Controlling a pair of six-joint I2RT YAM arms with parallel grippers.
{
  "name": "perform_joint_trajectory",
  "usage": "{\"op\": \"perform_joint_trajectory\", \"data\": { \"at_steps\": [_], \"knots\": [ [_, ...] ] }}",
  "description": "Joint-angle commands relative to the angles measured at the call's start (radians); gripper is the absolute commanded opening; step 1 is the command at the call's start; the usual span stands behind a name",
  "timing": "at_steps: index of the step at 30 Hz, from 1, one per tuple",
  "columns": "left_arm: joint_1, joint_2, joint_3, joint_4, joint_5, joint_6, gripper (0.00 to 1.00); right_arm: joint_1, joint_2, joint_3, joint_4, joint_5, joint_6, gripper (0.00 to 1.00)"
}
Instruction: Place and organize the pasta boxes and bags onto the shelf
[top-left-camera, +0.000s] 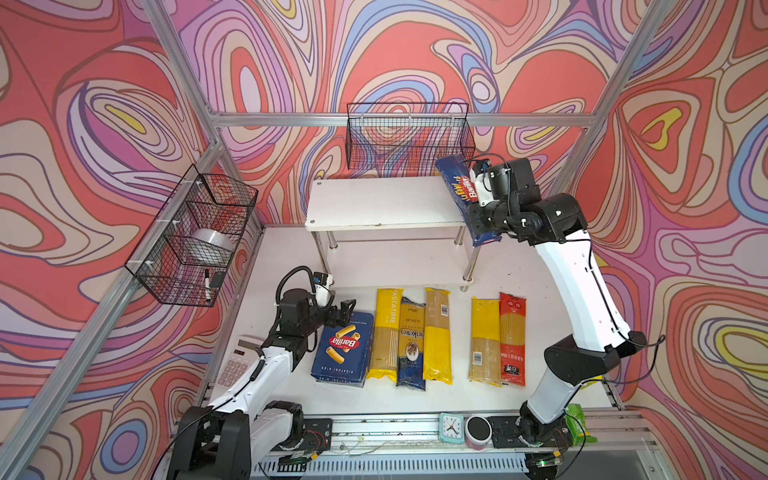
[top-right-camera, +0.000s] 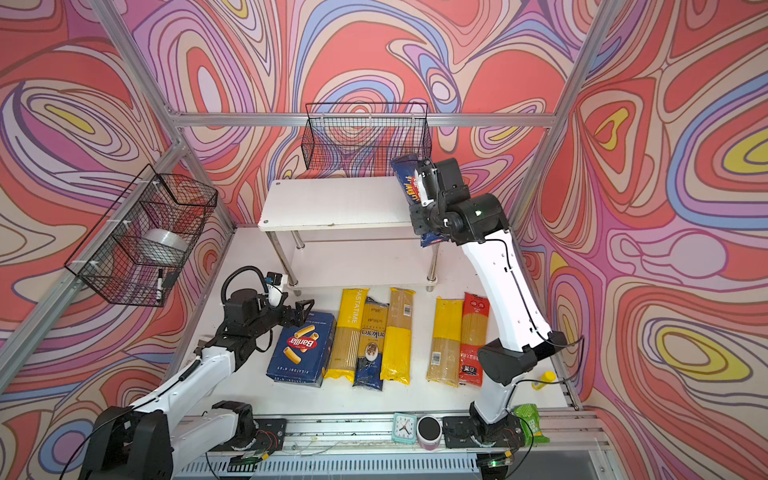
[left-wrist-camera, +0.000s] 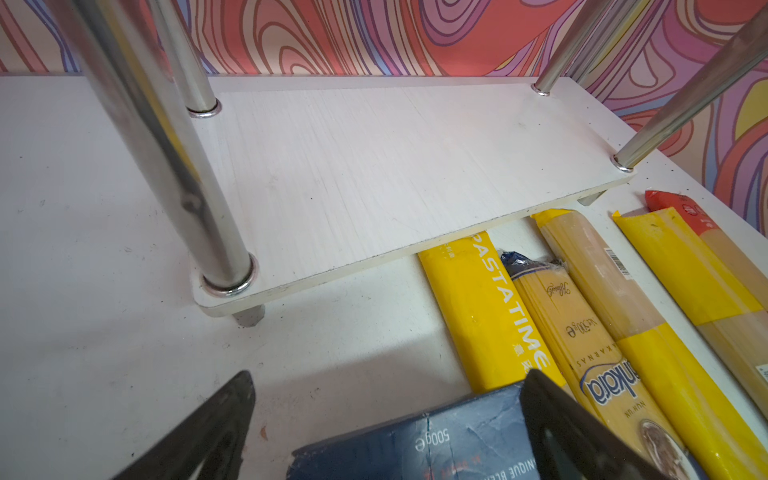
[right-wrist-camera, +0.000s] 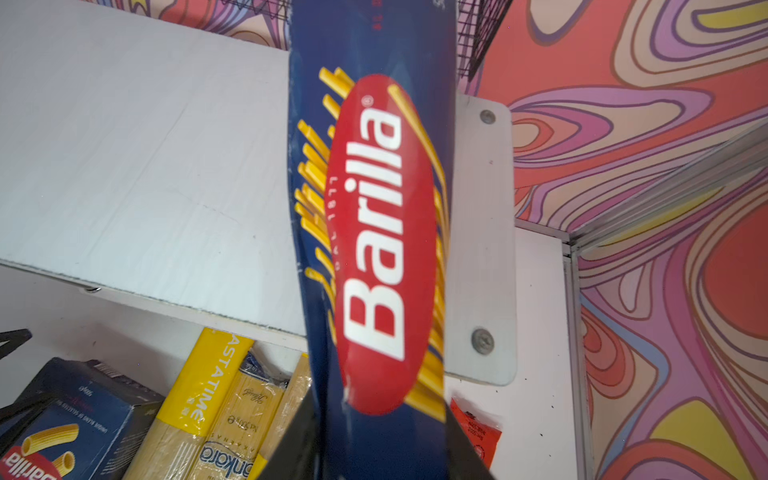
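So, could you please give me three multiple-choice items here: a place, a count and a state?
1. Where is the rigatoni box? A) flat on the table, beside the PASTATIME bag B) held in the air C) standing on end
2. How many spaghetti bags lie on the table? A) three B) seven C) five
3. What is the right gripper doing? A) hanging open B) holding the spaghetti bag over the right end of the shelf C) hanging shut, empty
Answers: 1 A, both top views show it lying there; 2 C, the row runs from the PASTATIME bag to the red bag; 3 B, its jaws pinch the bag.
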Motion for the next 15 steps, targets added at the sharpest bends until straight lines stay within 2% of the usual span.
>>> {"op": "perform_joint_trajectory", "data": {
  "at_steps": [1, 9, 15],
  "knots": [
    [-0.008, -0.013, 0.013, -0.002, 0.008, 0.014, 1.0, -0.021, -0.037, 0.009, 0.144, 0.07, -0.014, 0.1],
    [-0.008, -0.01, 0.015, -0.003, 0.015, 0.017, 1.0, -0.093, -0.003, 0.005, 0.167, 0.0, 0.009, 0.11],
    [-0.008, -0.021, 0.008, 0.001, 0.021, 0.019, 1.0, -0.103, 0.008, -0.024, 0.183, 0.025, 0.012, 0.11]
  ]
}}
